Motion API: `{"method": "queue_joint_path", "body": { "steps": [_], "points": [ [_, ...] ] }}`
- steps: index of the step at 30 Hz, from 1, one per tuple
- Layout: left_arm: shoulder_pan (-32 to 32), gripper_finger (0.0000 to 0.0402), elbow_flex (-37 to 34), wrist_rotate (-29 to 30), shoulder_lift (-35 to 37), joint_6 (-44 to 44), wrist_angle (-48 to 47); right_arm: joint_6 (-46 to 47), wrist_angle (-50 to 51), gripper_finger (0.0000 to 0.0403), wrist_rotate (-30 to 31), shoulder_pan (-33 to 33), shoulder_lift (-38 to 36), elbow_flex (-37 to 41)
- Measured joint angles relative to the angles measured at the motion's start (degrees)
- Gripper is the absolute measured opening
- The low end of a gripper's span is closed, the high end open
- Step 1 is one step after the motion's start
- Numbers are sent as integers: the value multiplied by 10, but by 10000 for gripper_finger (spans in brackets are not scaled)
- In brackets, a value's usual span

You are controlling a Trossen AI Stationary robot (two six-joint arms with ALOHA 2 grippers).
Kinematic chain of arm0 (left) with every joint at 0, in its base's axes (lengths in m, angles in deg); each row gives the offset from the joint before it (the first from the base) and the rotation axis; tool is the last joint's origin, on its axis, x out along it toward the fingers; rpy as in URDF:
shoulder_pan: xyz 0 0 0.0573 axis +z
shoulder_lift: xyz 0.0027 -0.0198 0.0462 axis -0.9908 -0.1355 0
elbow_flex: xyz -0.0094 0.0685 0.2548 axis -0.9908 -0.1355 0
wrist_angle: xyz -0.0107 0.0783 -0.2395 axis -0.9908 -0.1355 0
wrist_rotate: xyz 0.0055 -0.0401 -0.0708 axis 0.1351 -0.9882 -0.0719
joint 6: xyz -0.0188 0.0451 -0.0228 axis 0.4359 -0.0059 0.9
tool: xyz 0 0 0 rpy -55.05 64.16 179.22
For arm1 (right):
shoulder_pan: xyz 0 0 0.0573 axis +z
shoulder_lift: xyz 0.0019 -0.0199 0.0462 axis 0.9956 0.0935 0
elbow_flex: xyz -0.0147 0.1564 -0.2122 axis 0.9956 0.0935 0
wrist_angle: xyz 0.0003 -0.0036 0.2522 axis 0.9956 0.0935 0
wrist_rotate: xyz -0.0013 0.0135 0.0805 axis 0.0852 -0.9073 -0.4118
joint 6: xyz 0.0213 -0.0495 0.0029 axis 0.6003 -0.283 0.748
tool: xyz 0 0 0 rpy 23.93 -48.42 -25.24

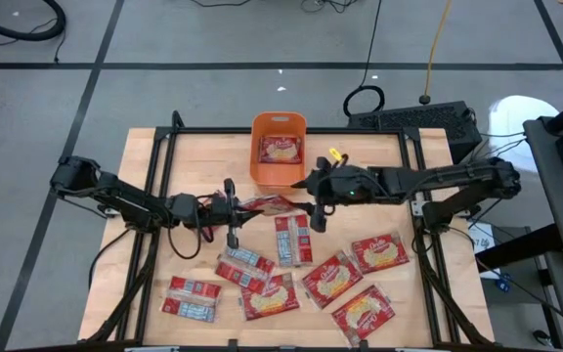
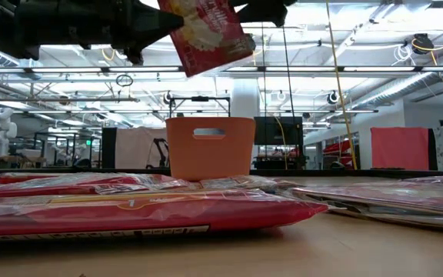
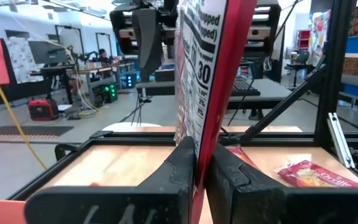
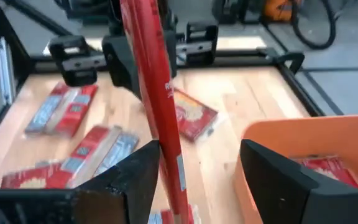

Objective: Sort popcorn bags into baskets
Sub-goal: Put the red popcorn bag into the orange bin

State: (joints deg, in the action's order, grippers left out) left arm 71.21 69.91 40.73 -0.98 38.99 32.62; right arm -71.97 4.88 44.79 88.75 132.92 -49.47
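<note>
The left hand is pinching 1 flat red popcorn packet at the desk's centre; the right hand, at the packet's 3 o'clock, is part open around it.

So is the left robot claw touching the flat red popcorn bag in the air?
Touching. Left wrist view shows the left gripper pinching the flat red popcorn bag.

Held popcorn bag cut off by top edge in left wrist view; lower end hidden between jaws. Packet in orange basket half hidden behind rim. Low view: held bag's top edge cropped, print blurred.
</note>
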Motion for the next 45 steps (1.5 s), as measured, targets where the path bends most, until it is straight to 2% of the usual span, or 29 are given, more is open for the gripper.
{"method": "queue_joint_path", "body": {
  "steps": [4,11,17,24,29,31,34,37,40,45],
  "points": [
    [0,26,0,-1,0,-2,-1,-15,66,217,-55,0,3,-38],
    [0,26,0,-2,0,-14,37,-13,29,199,-101,-10,16,-41],
    [0,26,0,-3,0,-19,40,-21,-27,148,-103,-23,56,-41],
    [2,26,0,-3,0,-20,43,-34,-31,68,-110,-33,60,-41],
    [24,32,0,-3,0,-16,39,-64,-28,12,-136,-55,60,-41],
    [35,52,0,-2,0,-8,32,-82,-22,9,-137,-71,60,-41],
    [54,105,0,4,0,14,23,-107,-13,18,-165,-105,60,-40],
    [65,166,0,50,0,37,3,-115,-14,23,-199,-142,60,-40],
    [75,217,1,80,0,45,-24,-118,17,19,-205,-172,60,-52],
    [81,258,1,100,0,74,-64,-134,108,14,-206,-195,60,-108]
  ]
}}
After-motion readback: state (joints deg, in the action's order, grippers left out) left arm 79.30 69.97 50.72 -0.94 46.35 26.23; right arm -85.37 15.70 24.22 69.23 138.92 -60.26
